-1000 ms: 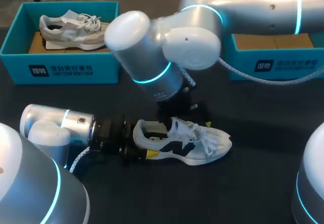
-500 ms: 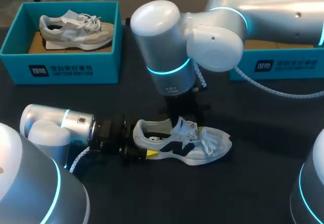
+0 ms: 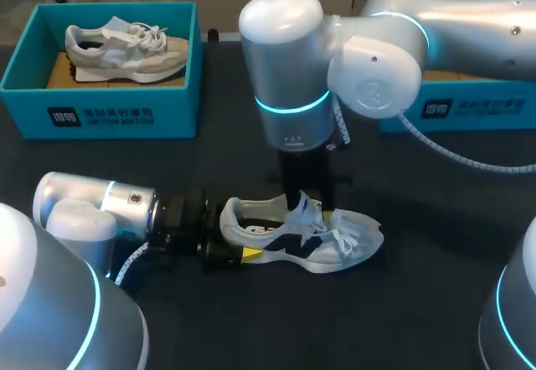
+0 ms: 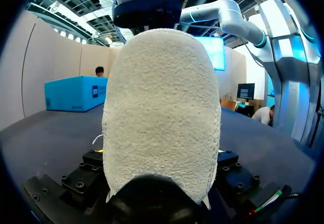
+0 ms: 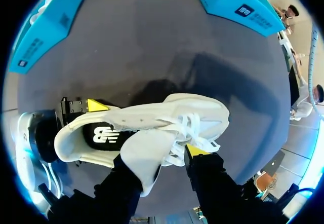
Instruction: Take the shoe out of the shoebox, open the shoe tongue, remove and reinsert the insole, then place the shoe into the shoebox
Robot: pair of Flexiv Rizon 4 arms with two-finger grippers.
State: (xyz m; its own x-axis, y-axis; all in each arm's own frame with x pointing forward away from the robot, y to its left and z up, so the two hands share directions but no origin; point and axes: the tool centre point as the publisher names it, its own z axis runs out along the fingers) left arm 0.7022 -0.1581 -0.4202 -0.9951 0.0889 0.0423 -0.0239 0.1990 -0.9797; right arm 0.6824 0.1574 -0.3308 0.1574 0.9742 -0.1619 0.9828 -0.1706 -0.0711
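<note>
In the head view's lower middle, the shoe point(image 3: 314, 243) lay toe rightward; left gripper point(image 3: 241, 238) clamped its heel point(image 3: 231, 218), right gripper point(image 5: 161, 158) hung above, fingers point(image 5: 200, 155) astride the tongue point(image 5: 144, 153), closing.

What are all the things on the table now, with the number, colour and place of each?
white shoe: one, white with a dark side logo, upright at the table's middle.
grey shoe: one, grey-beige, inside the left shoebox.
left shoebox: one, teal, far left corner.
right shoebox: one, teal, far right, partly behind the right arm.
table: one, dark.
left gripper: one, yellow-tipped, shut on the white shoe's heel.
right arm: one, silver, reaching in over the middle.
right gripper: one, pointing down at the white shoe's tongue.
</note>
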